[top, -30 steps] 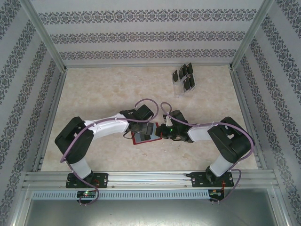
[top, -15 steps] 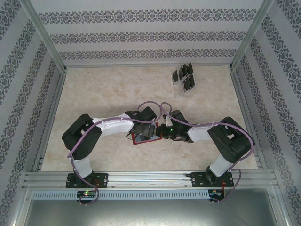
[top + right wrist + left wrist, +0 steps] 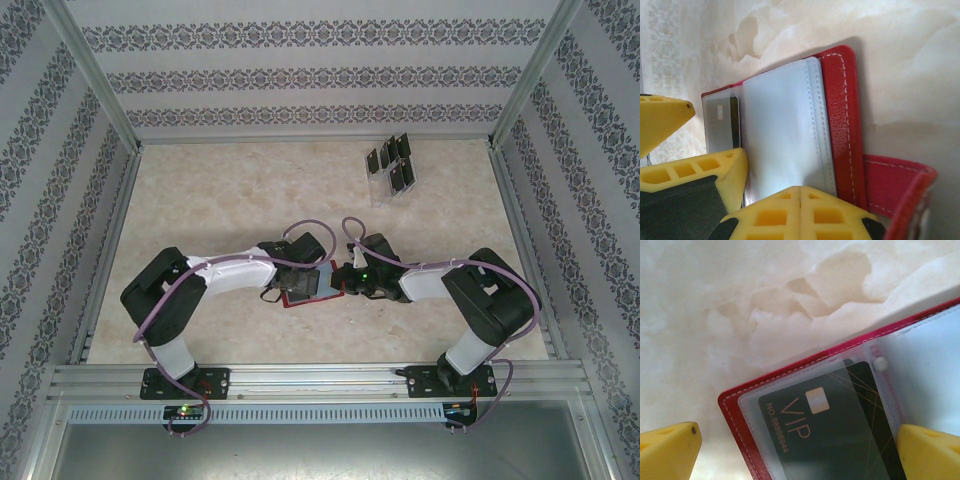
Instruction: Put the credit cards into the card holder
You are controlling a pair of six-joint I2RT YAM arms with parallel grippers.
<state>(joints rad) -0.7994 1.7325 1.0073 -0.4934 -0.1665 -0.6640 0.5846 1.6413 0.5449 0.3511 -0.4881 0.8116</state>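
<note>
Top view: wallet (image 3: pixel 312 292) lies open on table (image 3: pixel 200 200) btw the arms. L gripper (image 3: pixel 298 272) is over its left half and R gripper (image 3: pixel 345 285) at its right edge. Spare cards (image 3: pixel 390 165) stand in the rack (image 3: pixel 383 192), well apart at the back, a layout neither wrist cam gives. Jaw states are too small to read here. L wrist: jaws spread wide, nothing held, straddling a VIP card (image 3: pixel 825 435) that sits in a clear pocket just below the stud (image 3: pixel 881 364). Can't tell if it's fully seated, as its lower end is out of frame. Risk: the right fingertip (image 3: pixel 930 452) sits over the card's edge, so closing or dragging from here could snag the pocket lip and pull the card back out. R wrist: jaws closed tight at the wallet's near edge, against the pale leaf (image 3: pixel 785 130). Can't tell whether they pinch it. This cam alone shows the strap (image 3: pixel 897 187) curling up. Risk: if R slips, the leaf prob. flops over the pocket, or the wallet skids on the smooth top w/ nothing else pinning it.
</note>
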